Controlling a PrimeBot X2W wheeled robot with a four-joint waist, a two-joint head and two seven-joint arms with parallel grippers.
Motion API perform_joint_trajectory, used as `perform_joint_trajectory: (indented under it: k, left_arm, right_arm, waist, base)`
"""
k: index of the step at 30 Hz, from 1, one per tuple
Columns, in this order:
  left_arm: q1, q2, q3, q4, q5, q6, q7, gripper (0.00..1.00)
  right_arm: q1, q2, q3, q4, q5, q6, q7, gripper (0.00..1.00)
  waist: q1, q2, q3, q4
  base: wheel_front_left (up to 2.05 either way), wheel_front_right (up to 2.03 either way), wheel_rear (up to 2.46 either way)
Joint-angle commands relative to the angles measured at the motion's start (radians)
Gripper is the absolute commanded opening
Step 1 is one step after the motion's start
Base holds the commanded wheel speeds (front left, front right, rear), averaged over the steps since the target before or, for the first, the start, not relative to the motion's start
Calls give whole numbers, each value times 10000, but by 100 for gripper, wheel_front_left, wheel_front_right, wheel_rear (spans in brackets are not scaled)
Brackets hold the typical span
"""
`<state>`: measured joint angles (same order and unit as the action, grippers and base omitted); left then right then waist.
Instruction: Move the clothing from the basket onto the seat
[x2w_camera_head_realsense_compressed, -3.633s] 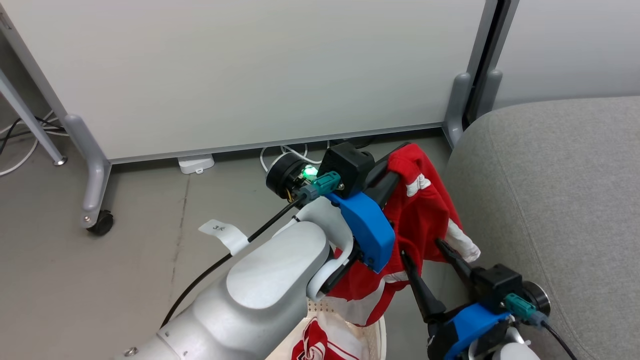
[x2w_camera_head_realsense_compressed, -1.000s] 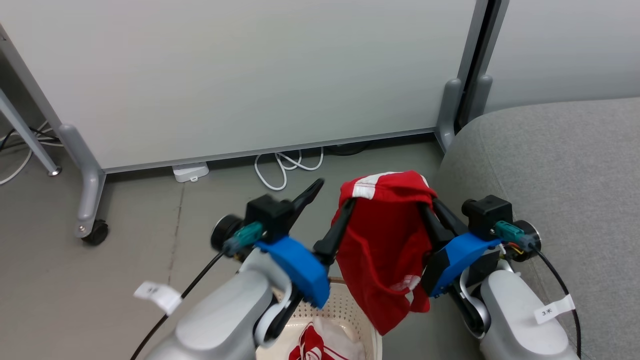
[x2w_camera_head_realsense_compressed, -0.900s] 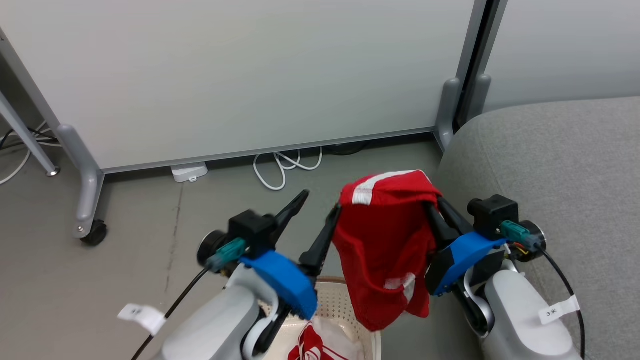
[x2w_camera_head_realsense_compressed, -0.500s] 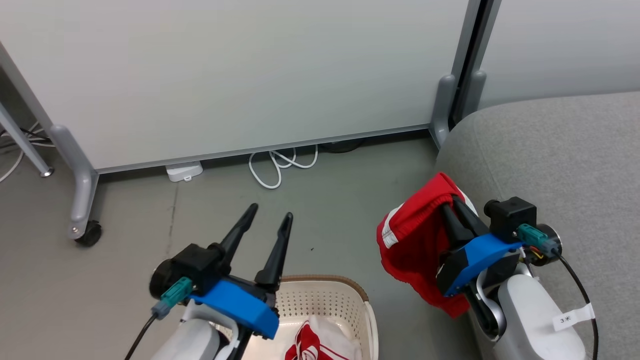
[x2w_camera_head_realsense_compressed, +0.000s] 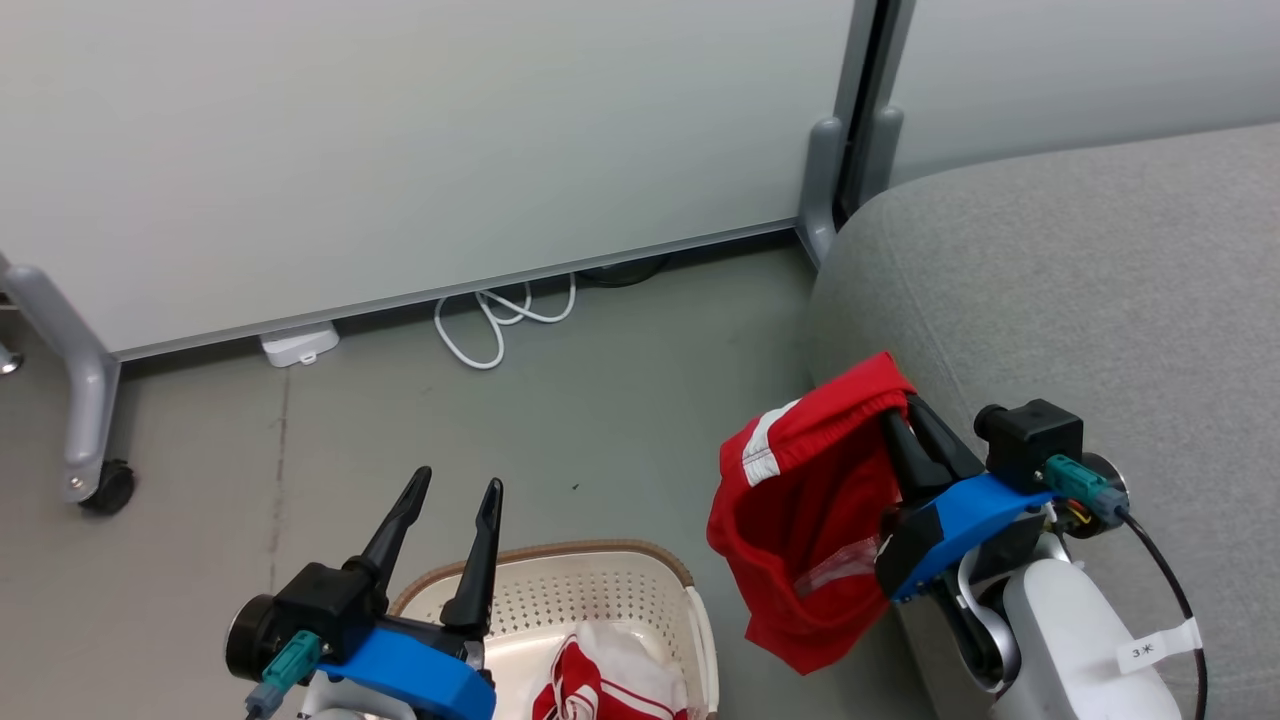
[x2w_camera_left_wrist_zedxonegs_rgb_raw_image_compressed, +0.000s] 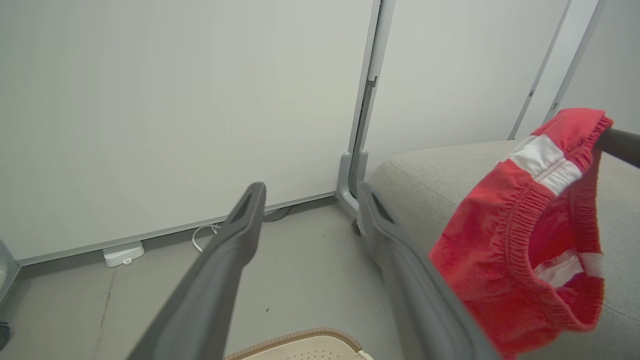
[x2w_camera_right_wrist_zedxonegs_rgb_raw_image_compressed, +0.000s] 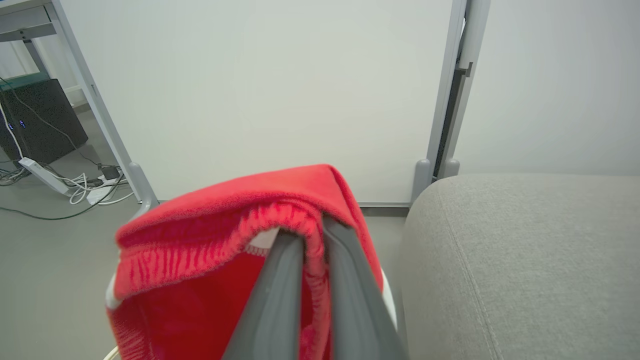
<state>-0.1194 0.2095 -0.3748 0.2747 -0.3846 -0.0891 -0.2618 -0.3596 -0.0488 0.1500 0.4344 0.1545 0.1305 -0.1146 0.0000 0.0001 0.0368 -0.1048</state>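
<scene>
A red garment (x2w_camera_head_realsense_compressed: 800, 510) is being held up in the air by the right gripper (x2w_camera_head_realsense_compressed: 905, 418), to the right of the basket (x2w_camera_head_realsense_compressed: 560, 552) and higher than it. The gripper's two dark fingers are being squeezed together on the stretchy edge of the cloth. The rest of the cloth is being let hang down in a loose loop. White stripes are being shown on its side.

The big grey seat (x2w_camera_head_realsense_compressed: 1050, 280) is being seen further to the right of the basket. The hanging garment is being kept just beside the seat's round edge. Whether the seat is being touched by the cloth cannot be told.

The left gripper (x2w_camera_head_realsense_compressed: 456, 480) is being held above the left part of the basket. Its fingers are being kept spread apart, and nothing is being gripped between them. They are being pointed away from the basket, toward the white wall panel (x2w_camera_head_realsense_compressed: 400, 150).

The other red garment (x2w_camera_head_realsense_compressed: 600, 680), with white stripes, is being kept inside the basket, all bunched up.

A white cable (x2w_camera_head_realsense_compressed: 495, 325) is being kept in a loop on the grey floor (x2w_camera_head_realsense_compressed: 620, 420) beyond the basket, at the foot of the wall panel. A small black wheel (x2w_camera_head_realsense_compressed: 108, 487) is being seen far to the left of the basket.
</scene>
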Motion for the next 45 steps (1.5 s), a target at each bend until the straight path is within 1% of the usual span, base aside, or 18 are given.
perform_joint_trajectory:
  k: [1, 6, 10, 15, 19, 23, 26, 31, 35, 40, 45]
  left_arm:
    - [85, -69, 130, 42, 118, -84, -47, 100]
    - [-11, -232, 368, 202, 367, -259, -47, 100]
    - [-122, -297, 477, 337, 498, -342, -47, 100]
    - [-128, -308, 640, 344, 601, -379, -47, 100]
    - [-218, -318, 662, 261, 696, -414, -47, 100]
    - [-288, -280, 720, 207, 733, -421, -47, 100]
    - [-307, -227, 743, 179, 787, -405, -47, 100]
    - [-347, -179, 746, 125, 779, -411, -47, 100]
    - [-389, -159, 650, 98, 759, -411, -48, 100]
    - [-455, -112, 548, 79, 728, -412, -48, 100]
    - [-544, -47, 420, 53, 701, -413, -48, 100]
  right_arm:
    - [112, -27, -42, -105, 46, 5, 35, 0]
    - [72, -26, -46, -296, 89, 5, 94, 0]
    - [42, -29, 27, -407, 204, 5, 92, 0]
    - [99, -26, 232, -517, 399, 5, 66, 0]
    - [174, -24, 244, -581, 483, 5, -2, 0]
    - [285, -21, 217, -651, 592, 5, -51, 0]
    - [378, -23, 171, -712, 468, 5, -92, 0]
    - [506, -21, 132, -787, 489, 5, -98, 0]
    - [566, -21, 97, -820, 522, 5, -116, 0]
    - [389, -21, -95, -807, 590, 5, -174, 0]
    - [-251, -23, -381, -690, 526, 5, -135, 0]
  waist:
    - [0, -1, 84, -171]
    - [0, -1, 254, -667]
    - [0, -1, 399, -1239]
    - [0, -1, 595, -2069]
    - [0, -1, 744, -2602]
    - [0, -1, 826, -3028]
    - [0, -1, 868, -3290]
    - [0, -1, 934, -3582]
    - [0, -1, 971, -3676]
    - [0, -1, 1043, -3632]
    - [0, -1, 1221, -3459]
  base:
    - [0, 0, 0]
    - [0, 0, 0]
    - [0, 0, 0]
    - [0, 0, 0]
    - [0, 0, 0]
    - [0, 0, 0]
    - [0, 0, 0]
    - [0, 0, 0]
    - [0, 0, 0]
    - [0, 0, 0]
    - [0, 0, 0]
